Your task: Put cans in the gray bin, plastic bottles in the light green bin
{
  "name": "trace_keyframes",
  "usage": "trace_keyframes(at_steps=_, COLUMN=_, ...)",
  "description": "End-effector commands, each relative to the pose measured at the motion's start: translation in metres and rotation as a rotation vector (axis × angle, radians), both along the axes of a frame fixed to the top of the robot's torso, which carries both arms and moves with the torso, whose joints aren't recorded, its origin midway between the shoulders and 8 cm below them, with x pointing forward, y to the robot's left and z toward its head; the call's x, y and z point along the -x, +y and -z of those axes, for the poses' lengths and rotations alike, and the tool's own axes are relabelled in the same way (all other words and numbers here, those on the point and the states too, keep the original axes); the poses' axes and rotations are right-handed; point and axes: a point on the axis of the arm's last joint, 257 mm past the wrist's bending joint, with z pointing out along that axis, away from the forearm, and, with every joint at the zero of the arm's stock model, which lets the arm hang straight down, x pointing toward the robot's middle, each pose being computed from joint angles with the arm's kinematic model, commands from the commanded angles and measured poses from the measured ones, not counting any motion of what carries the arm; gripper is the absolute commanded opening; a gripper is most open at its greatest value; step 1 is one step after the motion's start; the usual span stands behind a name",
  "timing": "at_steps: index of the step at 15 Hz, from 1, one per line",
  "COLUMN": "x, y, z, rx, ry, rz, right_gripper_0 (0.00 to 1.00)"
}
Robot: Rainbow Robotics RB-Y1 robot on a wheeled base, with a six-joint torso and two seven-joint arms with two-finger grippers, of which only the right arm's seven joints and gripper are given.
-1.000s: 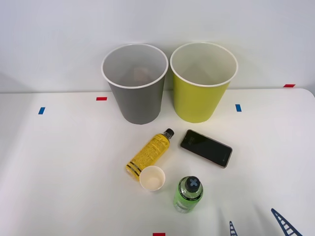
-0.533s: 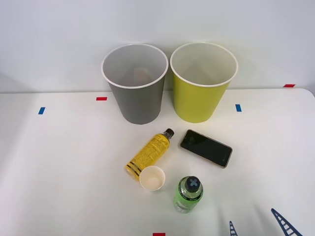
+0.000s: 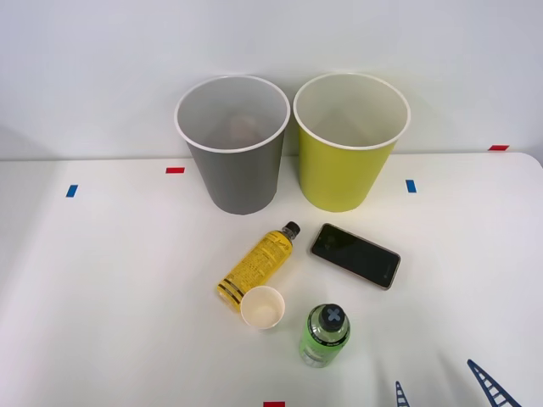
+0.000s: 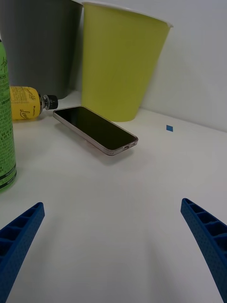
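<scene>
Bottles, plastic, two on the white table (image 3: pixel 102 280). Landmark for all places: the black phone (image 3: pixel 355 254), lying flat.
- Yellow bottle (image 3: pixel 257 265): on its side, to the robot's left of the phone, black cap toward the phone and near its edge, not touching.
- Green bottle (image 3: pixel 324 335): upright, dark cap, nearer the robot than the phone.
- Paper cup (image 3: pixel 261 307): white, upright, left of the phone and nearer the robot, at the yellow bottle's base.
- Gray bin (image 3: pixel 233 161): upright, beyond the phone, to its left; something reddish and dim inside.
- Light green bin (image 3: pixel 348 157): upright, directly beyond the phone, just beside the gray bin.
- Right gripper (image 4: pixel 113 251): released, blue ribbed fingers (image 4: pixel 21 232) spread wide over bare table, short of the phone, grasping nothing.
</scene>
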Motion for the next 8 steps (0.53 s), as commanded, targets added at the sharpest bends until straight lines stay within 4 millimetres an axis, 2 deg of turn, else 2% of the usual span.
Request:
trace_keyframes(at_steps=1, x=0.0, y=0.0, z=0.0, rx=0.0, ry=0.0, rz=0.0, right_gripper_0=1.0)
trace_keyframes(at_steps=8, x=0.0, y=0.0, z=0.0, rx=0.0, ry=0.0, rz=0.0, right_gripper_0=1.0)
